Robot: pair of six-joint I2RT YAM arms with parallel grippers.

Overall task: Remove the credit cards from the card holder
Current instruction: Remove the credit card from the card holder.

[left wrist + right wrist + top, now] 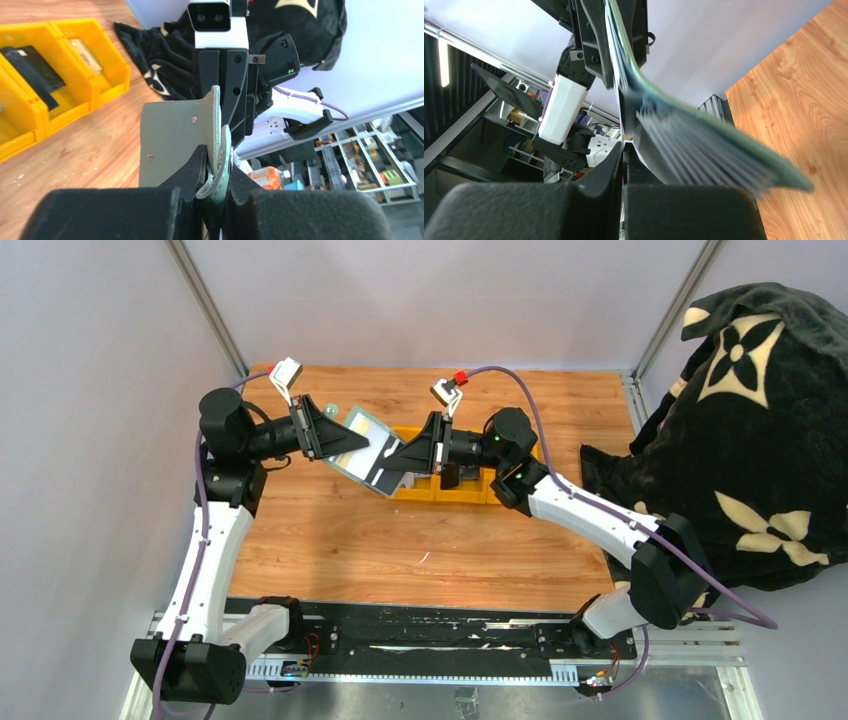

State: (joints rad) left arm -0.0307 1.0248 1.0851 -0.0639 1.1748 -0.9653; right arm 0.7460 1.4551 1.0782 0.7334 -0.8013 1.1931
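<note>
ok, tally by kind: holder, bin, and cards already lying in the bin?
card holder: 1
yellow bin: 1
cards lying in the bin: 2, a black card and a tan card
total: 4
Cards inside the holder can't be counted from these views.

A wooden table with orange-brown grain carries a yellow three-compartment bin, set far of its middle and slightly to the right. A black blanket with cream flowers overlaps the right edge
</note>
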